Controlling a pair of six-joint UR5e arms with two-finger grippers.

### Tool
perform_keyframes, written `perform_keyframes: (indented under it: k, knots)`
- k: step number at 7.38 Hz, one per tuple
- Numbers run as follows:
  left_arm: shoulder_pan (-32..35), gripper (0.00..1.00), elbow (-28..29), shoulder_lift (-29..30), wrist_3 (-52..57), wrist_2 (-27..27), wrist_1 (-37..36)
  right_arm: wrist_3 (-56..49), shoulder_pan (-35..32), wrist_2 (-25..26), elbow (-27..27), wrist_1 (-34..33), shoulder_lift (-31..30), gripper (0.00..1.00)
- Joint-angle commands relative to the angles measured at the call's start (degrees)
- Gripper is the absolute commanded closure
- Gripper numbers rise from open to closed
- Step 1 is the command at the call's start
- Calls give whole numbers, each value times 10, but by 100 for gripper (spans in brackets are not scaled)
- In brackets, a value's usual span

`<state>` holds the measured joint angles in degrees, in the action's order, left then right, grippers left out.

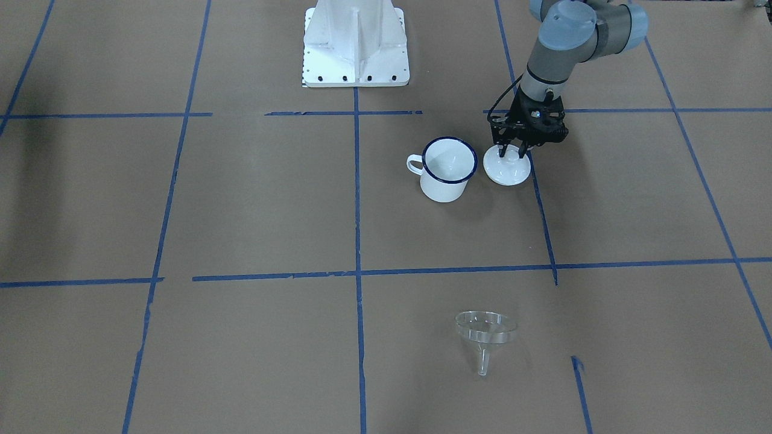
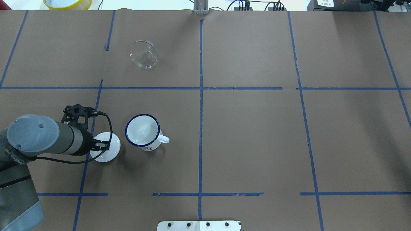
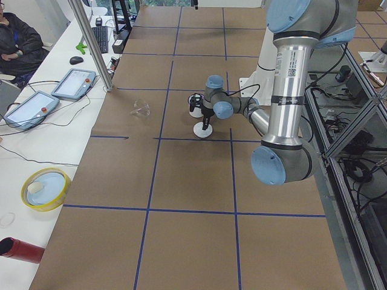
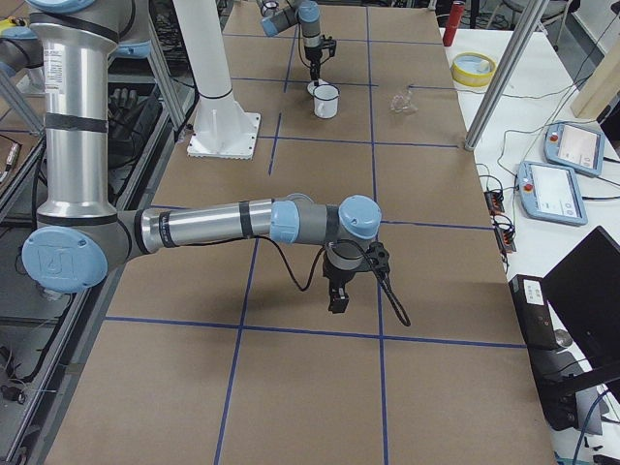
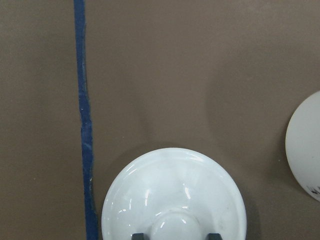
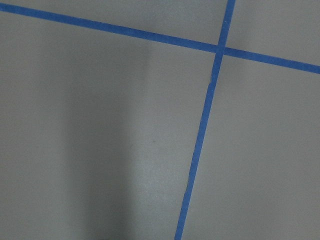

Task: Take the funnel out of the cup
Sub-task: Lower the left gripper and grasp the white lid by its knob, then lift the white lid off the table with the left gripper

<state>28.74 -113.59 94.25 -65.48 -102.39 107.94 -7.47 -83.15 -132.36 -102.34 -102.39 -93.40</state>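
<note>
The left gripper [image 1: 511, 152] is down on the white round lid with a knob [image 1: 508, 170]. In the left wrist view its 2 dark fingertips [image 5: 140, 235] sit on either side of the knob with a small gap, so it is not pinched onto it. The lid lies flat on the brown paper-covered counter [image 1: 241, 199] with blue tape lines.

Just beside the lid, not quite touching it, stands the white enamel cup with a dark blue rim and a small loop handle [image 1: 446, 172]. It is upright, and both the overhead and front views look straight into it and show nothing inside.

The small clear transparent funnel with a wide rim and short spout [image 1: 485, 331] lies tipped on its side on the bare counter. It is well apart from the cup, on the side away from the robot's base and across 1 tape line, and neither arm is near it.

The right gripper [image 4: 338, 300] hangs over bare counter far from all 3 things. It shows only in the exterior right view, and I cannot tell whether it is spread or closed.

On this evidence the task looks finished: the funnel is out of the cup and resting free. Nothing of the removal appears to be left. The left gripper's place around the lid's knob seems to belong to some other step.
</note>
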Motion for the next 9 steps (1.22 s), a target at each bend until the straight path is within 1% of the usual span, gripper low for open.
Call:
perform_keyframes:
  k: [1, 5, 8, 9]
  knots:
    - [14, 31, -1, 1, 0, 0, -2, 0, 0, 0, -1, 0, 0, 0]
    - [19, 31, 6, 8, 0, -1, -2, 0, 0, 0, -1, 0, 0, 0]
    - [19, 31, 21, 23, -1, -1, -2, 0, 0, 0, -1, 0, 0, 0]
    - [19, 33, 21, 23, -1, -2, -2, 0, 0, 0, -1, 0, 0, 0]
